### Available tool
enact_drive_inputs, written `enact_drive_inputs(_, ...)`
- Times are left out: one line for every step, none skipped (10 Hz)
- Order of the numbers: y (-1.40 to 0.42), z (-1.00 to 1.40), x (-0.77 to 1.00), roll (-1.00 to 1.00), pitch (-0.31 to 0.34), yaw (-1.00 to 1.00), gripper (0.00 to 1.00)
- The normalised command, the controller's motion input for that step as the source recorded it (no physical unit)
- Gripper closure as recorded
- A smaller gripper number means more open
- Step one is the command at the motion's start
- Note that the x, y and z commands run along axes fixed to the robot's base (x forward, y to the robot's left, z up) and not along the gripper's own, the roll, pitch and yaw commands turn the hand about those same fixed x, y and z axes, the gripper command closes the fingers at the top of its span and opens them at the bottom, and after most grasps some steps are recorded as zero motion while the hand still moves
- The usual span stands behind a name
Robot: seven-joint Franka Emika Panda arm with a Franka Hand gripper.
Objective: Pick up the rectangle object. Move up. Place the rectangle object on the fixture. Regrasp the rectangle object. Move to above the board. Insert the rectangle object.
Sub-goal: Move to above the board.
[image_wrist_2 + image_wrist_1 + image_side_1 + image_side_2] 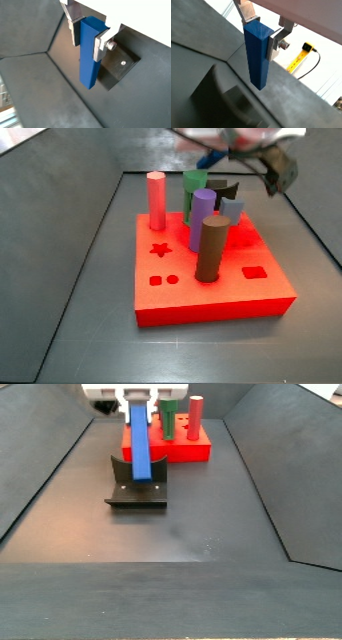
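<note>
My gripper (263,31) is shut on the top end of the dark blue rectangle object (256,57), which slants down from the fingers; both wrist views show this (89,55). In a side view the gripper (140,406) holds the rectangle object (138,446) over the dark fixture (138,490), with its lower end near the bracket. I cannot tell whether it touches. The fixture's base plate (121,66) lies just beyond the bar's lower end. The red board (214,293) with its tall pegs stands behind the fixture (187,452). The gripper (238,142) is a blur at the top there.
The board bears a pink peg (156,200), a green peg (195,180), a purple peg (203,213), a brown peg (211,248) and a small pale blue block (231,208). Sloping dark walls (47,474) ring the floor. A black cable (302,56) lies outside.
</note>
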Motion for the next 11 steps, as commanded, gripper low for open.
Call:
enact_drive_inputs(0.14, 1.00, -0.18, -0.06, -0.145, -0.15, 1.00)
enact_drive_inputs(0.13, 1.00, -0.18, -0.10, -0.101, -0.18, 1.00)
enact_drive_inputs(0.13, 1.00, -0.18, -0.12, -0.071, -0.18, 1.00)
enact_drive_inputs(0.12, 1.00, -0.18, -0.13, -0.041, -0.18, 1.00)
enact_drive_inputs(0.12, 1.00, -0.18, -0.14, -0.012, -0.17, 1.00)
enact_drive_inputs(0.09, 0.88, -0.16, -0.14, 0.020, -0.14, 1.00)
enact_drive_inputs(0.07, 0.69, -0.12, -0.14, 0.035, -0.12, 1.00)
enact_drive_inputs(0.05, 0.49, -0.09, -0.13, 0.048, -0.10, 1.00)
enact_drive_inputs(0.04, 0.29, -0.07, -0.12, 0.060, -0.08, 1.00)
enact_drive_inputs(-1.00, 0.32, -0.37, -1.00, 0.018, -0.12, 1.00)
enact_drive_inputs(-1.00, 0.34, -0.38, -1.00, 0.017, -0.12, 1.00)
